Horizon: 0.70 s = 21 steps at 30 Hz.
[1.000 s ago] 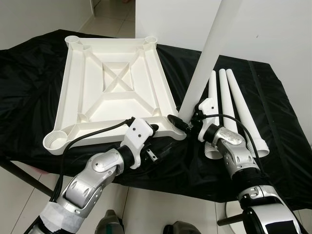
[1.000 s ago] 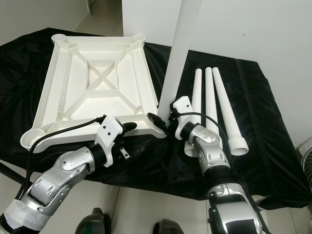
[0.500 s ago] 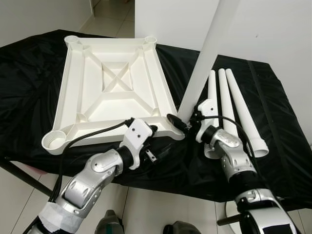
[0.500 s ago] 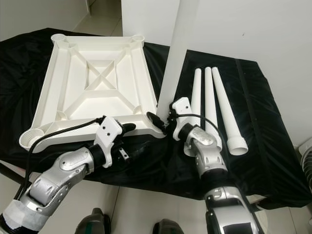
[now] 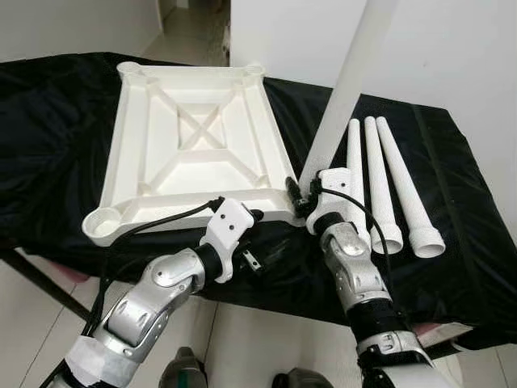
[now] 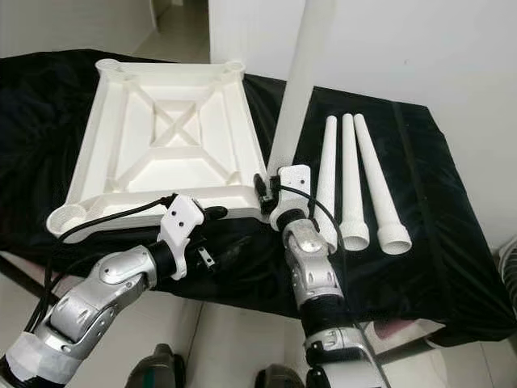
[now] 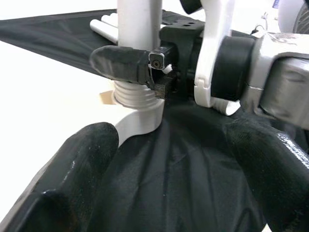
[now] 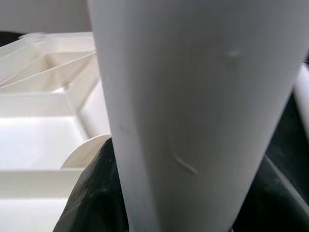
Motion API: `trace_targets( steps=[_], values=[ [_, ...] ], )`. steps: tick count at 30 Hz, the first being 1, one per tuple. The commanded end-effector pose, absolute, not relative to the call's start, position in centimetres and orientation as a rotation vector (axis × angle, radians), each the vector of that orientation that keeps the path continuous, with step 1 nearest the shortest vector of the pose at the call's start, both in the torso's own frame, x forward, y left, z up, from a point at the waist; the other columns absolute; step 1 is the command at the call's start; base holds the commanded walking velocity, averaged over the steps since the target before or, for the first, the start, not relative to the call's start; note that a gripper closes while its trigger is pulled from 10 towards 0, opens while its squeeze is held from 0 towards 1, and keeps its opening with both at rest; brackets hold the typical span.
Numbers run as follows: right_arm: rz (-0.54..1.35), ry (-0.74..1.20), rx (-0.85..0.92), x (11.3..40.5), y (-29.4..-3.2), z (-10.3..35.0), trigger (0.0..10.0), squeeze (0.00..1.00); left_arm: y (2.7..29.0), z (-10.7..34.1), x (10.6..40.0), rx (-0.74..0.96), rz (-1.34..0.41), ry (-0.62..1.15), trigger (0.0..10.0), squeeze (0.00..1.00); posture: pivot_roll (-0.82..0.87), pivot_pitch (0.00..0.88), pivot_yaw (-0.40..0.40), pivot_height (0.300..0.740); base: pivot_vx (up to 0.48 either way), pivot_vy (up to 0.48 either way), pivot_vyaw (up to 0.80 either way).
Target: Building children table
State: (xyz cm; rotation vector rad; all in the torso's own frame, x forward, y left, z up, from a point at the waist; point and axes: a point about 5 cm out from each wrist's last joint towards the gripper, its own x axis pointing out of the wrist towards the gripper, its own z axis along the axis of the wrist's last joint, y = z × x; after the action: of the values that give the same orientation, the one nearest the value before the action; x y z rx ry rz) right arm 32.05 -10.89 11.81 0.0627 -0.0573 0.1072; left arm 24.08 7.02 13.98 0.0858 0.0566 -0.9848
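The white tabletop (image 5: 194,153) lies upside down on a black cloth. A white leg (image 5: 339,105) stands nearly upright in its near right corner socket (image 7: 140,121), the threaded end (image 7: 137,94) sitting in the socket. My right gripper (image 5: 300,198) is shut on the foot of this leg, one finger (image 7: 125,65) pressed against it. In the right wrist view the leg (image 8: 193,106) is very close, with the tabletop (image 8: 43,125) behind. My left gripper (image 5: 265,236) hovers open over the cloth just in front of that corner, its fingers (image 7: 72,179) spread and holding nothing.
Three more white legs (image 5: 380,186) lie side by side on the cloth to the right of the tabletop. The cloth-covered table's front edge (image 5: 266,291) runs just under my forearms. A white wall (image 5: 452,48) stands behind.
My right forearm has swung leftward and now comes at the leg from straight below, grip kept. The camera has shifted a little. The left arm has barely moved.
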Motion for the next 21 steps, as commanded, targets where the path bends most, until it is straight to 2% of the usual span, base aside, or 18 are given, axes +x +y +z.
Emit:
trace_targets(
  steps=[1, 6, 7, 8, 13, 20, 21],
  values=[
    [0.047, -0.067, 0.055, 32.0, -11.8, 12.1, 10.0, 0.00, 6.5, 13.9, 23.8, 0.086, -1.086, 0.061, 10.0, 0.00, 0.05, 0.004, -0.040, 0.740, 0.000, 0.000, 0.00],
    [0.077, -0.071, 0.051, 31.9, -11.9, 12.3, 10.0, 0.00, 6.3, 14.0, 23.7, 0.085, -1.096, 0.059, 10.0, 0.00, 0.05, 0.001, -0.041, 0.740, 0.000, 0.000, 0.00],
    [0.078, -0.068, 0.050, 32.0, -12.0, 12.3, 10.0, 0.24, 6.3, 13.9, 23.7, 0.088, -1.097, 0.060, 10.0, 0.00, 0.05, 0.001, -0.041, 0.740, 0.000, 0.000, 0.00],
    [0.090, -0.073, 0.055, 32.0, -12.1, 12.4, 10.0, 1.00, 6.4, 13.9, 23.7, 0.089, -1.096, 0.060, 10.0, 0.00, 0.05, 0.001, -0.043, 0.740, 0.000, 0.000, 0.00],
    [0.098, -0.082, 0.046, 32.0, -12.2, 12.5, 10.0, 1.00, 6.5, 13.9, 23.7, 0.090, -1.093, 0.062, 10.0, 0.00, 0.05, 0.001, -0.043, 0.740, 0.000, 0.000, 0.00],
    [0.241, -0.099, 0.039, 32.2, -13.0, 13.1, 10.0, 1.00, 6.6, 13.8, 23.4, 0.089, -1.089, 0.068, 10.0, 0.00, 0.06, 0.001, -0.046, 0.740, 0.000, 0.000, 0.00],
    [0.298, -0.097, 0.029, 32.2, -13.1, 13.2, 10.0, 0.00, 6.6, 13.8, 23.4, 0.089, -1.088, 0.069, 10.0, 0.00, 0.06, 0.000, -0.045, 0.740, 0.000, 0.000, 0.00]
  ],
)
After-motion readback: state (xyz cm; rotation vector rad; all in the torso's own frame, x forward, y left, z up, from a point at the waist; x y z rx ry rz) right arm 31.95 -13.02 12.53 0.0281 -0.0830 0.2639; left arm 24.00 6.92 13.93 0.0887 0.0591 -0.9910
